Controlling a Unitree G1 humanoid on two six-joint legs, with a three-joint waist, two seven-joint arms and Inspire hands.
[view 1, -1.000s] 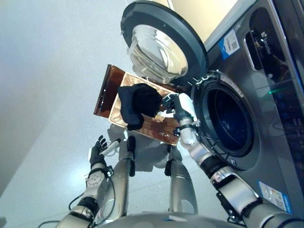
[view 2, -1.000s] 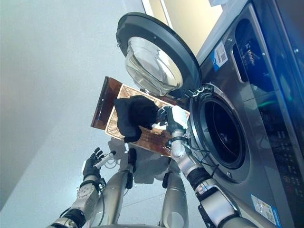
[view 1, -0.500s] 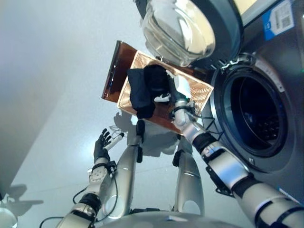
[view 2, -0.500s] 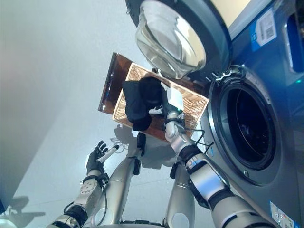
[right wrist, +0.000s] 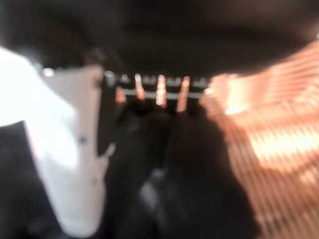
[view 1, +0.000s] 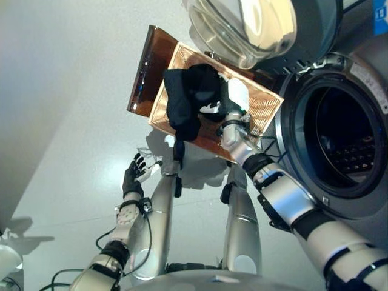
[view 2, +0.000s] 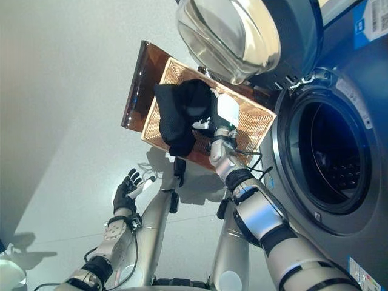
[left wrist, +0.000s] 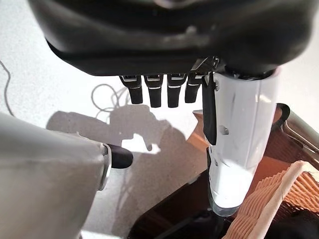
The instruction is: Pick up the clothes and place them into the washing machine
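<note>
While the robot leans over its work, its right hand (view 1: pixel 233 108) rests on a heap of black clothes (view 1: pixel 188 100) lying in a shallow woven basket (view 1: pixel 267 106) on a glossy brown stand. The basket is orange-brown with the darker brown stand sticking out from under it at the left, and the clothes cover the half of it farther from the washing machine (view 1: pixel 339 145). The machine stands just beside the basket on the robot's right, its round door (view 1: pixel 267 30) swung wide open above the basket and its dark drum (view 1: pixel 348 136) open to view.

A second ago the right hand was at the basket's edge nearest the machine; it has since come down onto the cloth, and the head camera has tilted to follow, so the whole scene sits differently in view. The clothes themselves look unmoved in the basket.

In the right wrist view the fingers (right wrist: pixel 159 94) point down into the dark cloth with the white-covered thumb (right wrist: pixel 75 149) alongside, but the view is too smeared to tell whether they have closed on the fabric. The left hand (view 1: pixel 134 174) hangs low over the floor, well apart from the basket, fingers relaxed and holding nothing.

The task appears to be at the grasping stage: nothing is lifted yet and nothing can be seen placed in the drum. The next move likely calls for a firm gather of the loose cloth before carrying it sideways to the opening.
</note>
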